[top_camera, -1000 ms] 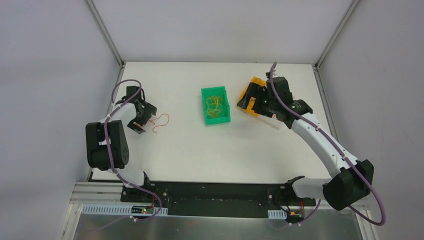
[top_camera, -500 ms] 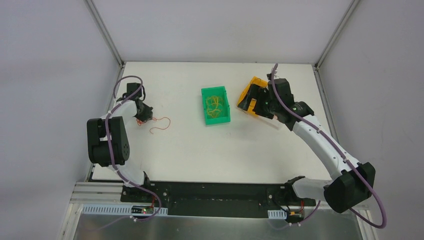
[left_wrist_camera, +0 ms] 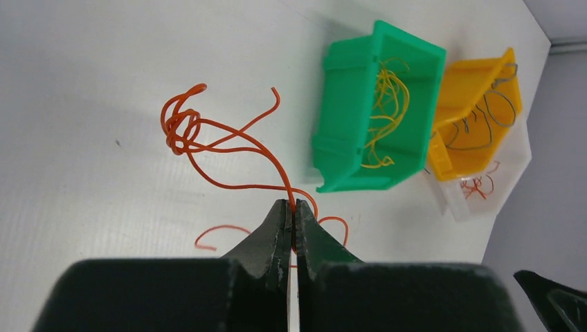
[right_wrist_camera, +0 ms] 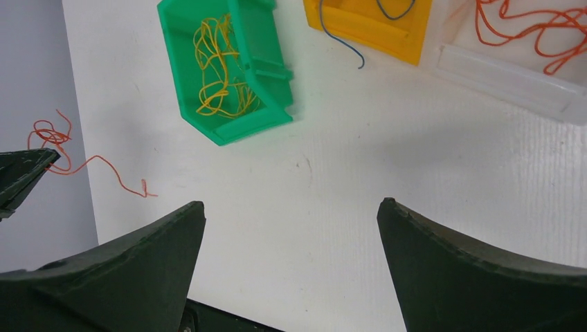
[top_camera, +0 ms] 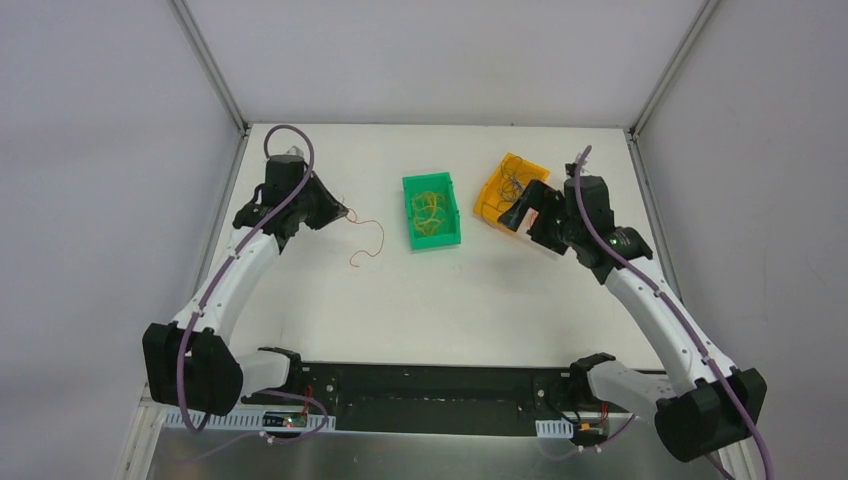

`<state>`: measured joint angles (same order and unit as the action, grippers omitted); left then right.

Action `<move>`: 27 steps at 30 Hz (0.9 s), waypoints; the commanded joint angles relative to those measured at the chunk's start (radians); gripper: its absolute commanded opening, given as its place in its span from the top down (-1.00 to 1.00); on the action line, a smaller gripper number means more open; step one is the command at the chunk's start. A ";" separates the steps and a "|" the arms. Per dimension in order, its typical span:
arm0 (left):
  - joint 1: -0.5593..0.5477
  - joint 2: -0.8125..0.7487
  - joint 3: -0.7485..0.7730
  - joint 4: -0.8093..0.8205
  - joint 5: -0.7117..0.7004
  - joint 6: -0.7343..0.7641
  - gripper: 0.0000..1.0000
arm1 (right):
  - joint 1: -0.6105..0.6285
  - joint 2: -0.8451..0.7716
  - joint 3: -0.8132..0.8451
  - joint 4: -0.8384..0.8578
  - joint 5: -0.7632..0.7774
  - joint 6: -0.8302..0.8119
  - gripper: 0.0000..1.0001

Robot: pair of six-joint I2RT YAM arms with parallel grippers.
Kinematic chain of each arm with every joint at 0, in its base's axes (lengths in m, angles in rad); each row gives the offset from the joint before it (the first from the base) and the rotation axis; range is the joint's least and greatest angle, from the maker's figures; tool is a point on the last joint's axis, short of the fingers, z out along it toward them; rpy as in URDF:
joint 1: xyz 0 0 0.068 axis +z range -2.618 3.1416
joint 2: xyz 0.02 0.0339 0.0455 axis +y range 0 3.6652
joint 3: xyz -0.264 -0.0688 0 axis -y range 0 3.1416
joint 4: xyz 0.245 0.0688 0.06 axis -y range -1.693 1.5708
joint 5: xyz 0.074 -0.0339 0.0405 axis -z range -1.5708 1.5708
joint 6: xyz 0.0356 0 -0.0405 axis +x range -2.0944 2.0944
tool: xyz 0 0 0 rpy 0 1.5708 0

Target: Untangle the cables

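Left claw (left_wrist_camera: 291, 209) clenched on orange cable (left_wrist_camera: 182, 131) near table (top_camera: 256, 140) edge; right claw (right_wrist_camera: 291, 207) released beside yellow bin (top_camera: 508, 182).

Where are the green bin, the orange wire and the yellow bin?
green bin (top_camera: 438, 241): overhead view, near wall.
orange wire (left_wrist_camera: 181, 130): left wrist view, knotted loop.
yellow bin (right_wrist_camera: 391, 38): right wrist view, outer wall.

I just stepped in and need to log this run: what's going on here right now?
The left gripper has its jaws shut on a tangled orange cable, holding it up left of the green bin of yellow-green strands. The right gripper hangs open and empty near the orange bin and the clear tray, which holds more orange strands.
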<state>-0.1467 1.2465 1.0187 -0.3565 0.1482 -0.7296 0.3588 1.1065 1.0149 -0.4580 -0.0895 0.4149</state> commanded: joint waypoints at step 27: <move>-0.725 0.636 0.899 0.032 0.152 0.214 1.00 | -0.016 -0.639 -0.262 -0.043 0.570 0.061 -0.99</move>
<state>-0.8349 1.7607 1.7477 -0.3840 0.2359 -0.5785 0.3473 0.5278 0.7456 -0.5022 0.3672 0.4564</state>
